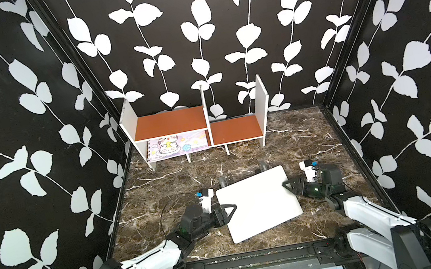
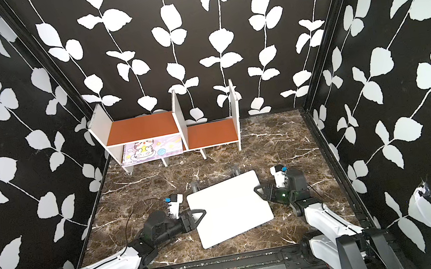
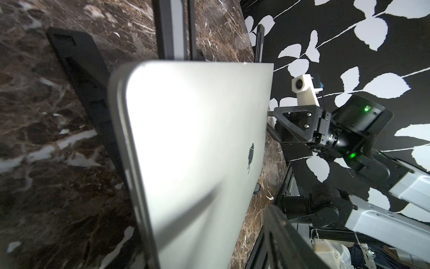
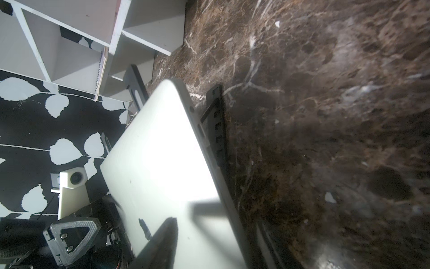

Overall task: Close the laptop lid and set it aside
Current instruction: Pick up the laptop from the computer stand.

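One silver laptop [image 1: 259, 203], closed, laptop lid [image 3: 197, 151] uppermost with dark apple logo [image 3: 250, 154] showing. Lying skewed on a black folding stand [image 4: 215, 121], raised off the brown marble table [image 1: 175, 184], front centre.

Left gripper [image 1: 231, 211] at the laptop's left edge, one finger lapping over the lid; whether clamped on it or merely touching, not discernible.

Right gripper [image 1: 287, 185] at the opposite edge, upper finger [image 3: 288, 116] at the lid's rim, second finger lower; grip likewise not discernible.

Behind, against the rear wall: white shelf unit [image 1: 170, 122] with orange-brown boards. Cartoon-cat spiral notebook [image 1: 171, 146] leaning in the compartment under its taller board.

Black wallpaper [image 1: 30, 144] with white leaves on three sides.
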